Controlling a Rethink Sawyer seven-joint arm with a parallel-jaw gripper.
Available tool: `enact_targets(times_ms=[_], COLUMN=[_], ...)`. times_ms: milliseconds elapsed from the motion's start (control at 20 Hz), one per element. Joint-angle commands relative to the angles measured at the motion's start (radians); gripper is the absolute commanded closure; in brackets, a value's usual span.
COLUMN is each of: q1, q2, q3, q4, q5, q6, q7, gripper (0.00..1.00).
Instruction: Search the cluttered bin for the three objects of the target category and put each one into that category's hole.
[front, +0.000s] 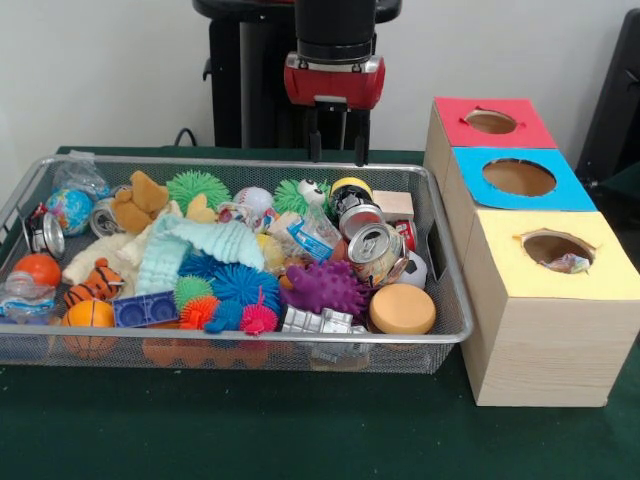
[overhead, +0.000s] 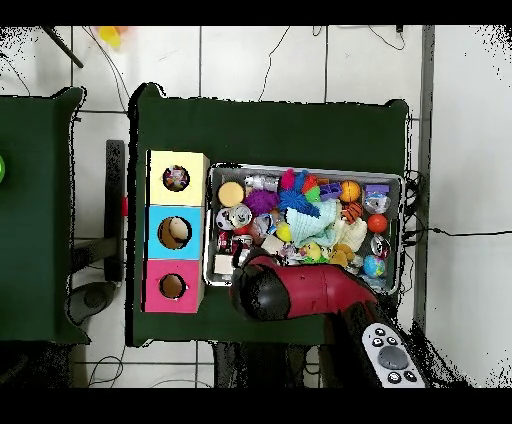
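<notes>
The wire mesh bin (front: 250, 338) lies on the green table, full of mixed toys; it also shows in the overhead view (overhead: 305, 169). A small white dotted fabric bundle (front: 236, 212) lies at the bin's far middle, partly buried. The yellow-surround hole (front: 556, 249) tops the nearest wood box right of the bin, and a dotted fabric piece (front: 571, 264) shows inside it. That hole is at the top of the box row in the overhead view (overhead: 176, 178). My gripper (front: 338, 150) hangs open and empty above the bin's far rim. In the overhead view the arm's head (overhead: 262, 293) hides it.
The blue-surround hole (front: 518, 177) and the red-surround hole (front: 490, 121) sit behind the yellow one. In the bin lie a mint knitted cloth (front: 200, 245), crushed cans (front: 375, 250), a purple spiky toy (front: 325, 285), an orange disc (front: 402, 308) and several spiky balls.
</notes>
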Motion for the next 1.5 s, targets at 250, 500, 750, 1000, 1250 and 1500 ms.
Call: enact_targets(times_ms=[250,500,750,1000,1250,1500], q1=[-0.108,-0.183,-0.227,-0.224,-0.210,-0.191], q2=[-0.058,-0.091,-0.043,0.031,0.110,0.211], q3=[0.156,0.221,0.238,0.214,0.184,0.145], q4=[0.067,0.100,0.086,0.059,0.017,-0.049], q5=[-0.078,-0.082,-0.130,-0.206,-0.291,-0.391], q6=[0.043,0.087,0.085,0.036,-0.025,-0.111], q7=[-0.126,-0.168,-0.182,-0.154,-0.119,-0.073], gripper=[0.00,0.00,0.00,0.00,0.00,0.00])
